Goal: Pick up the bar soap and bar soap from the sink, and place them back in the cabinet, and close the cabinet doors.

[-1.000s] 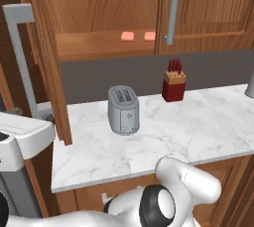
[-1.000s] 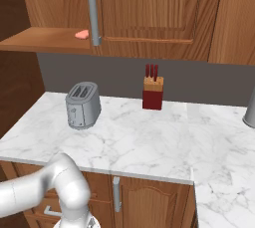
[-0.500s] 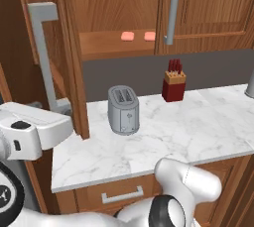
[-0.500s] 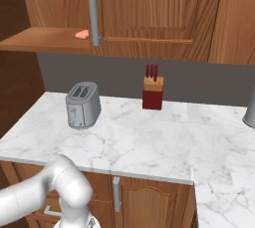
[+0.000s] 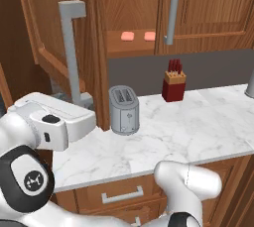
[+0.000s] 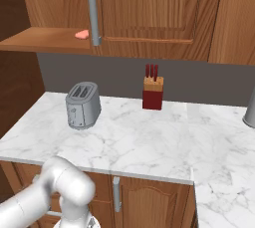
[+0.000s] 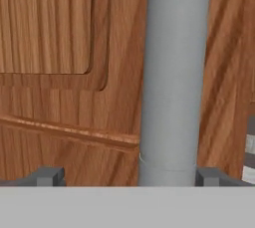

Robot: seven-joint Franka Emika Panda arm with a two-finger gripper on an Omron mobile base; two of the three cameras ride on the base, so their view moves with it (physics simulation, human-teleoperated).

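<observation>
Both salmon-pink bar soaps (image 5: 128, 35) (image 5: 149, 35) lie side by side on the plank shelf inside the brown cabinet (image 5: 130, 3); one bar soap (image 6: 82, 34) peeks out beside the right door's handle (image 6: 92, 13). The left cabinet door (image 5: 54, 28) stands partly open. Its long grey bar handle (image 5: 69, 47) (image 7: 172, 72) runs between the fingers of my open gripper (image 7: 129, 177), close to the right fingertip (image 7: 209, 176), with a gap on the left. The right cabinet door (image 5: 208, 8) looks shut. The sink is out of view.
On the marble counter (image 5: 188, 132) stand a grey toaster (image 5: 124, 109) (image 6: 82, 105) and a red knife block (image 5: 173, 86) (image 6: 153, 92). A grey vessel (image 6: 249, 107) stands at the counter's right edge. Wooden drawers (image 5: 121, 195) run below the counter.
The left cabinet door has swung to the right towards shut, and my hand has gone along with its handle. The soaps and the counter things have not moved.
</observation>
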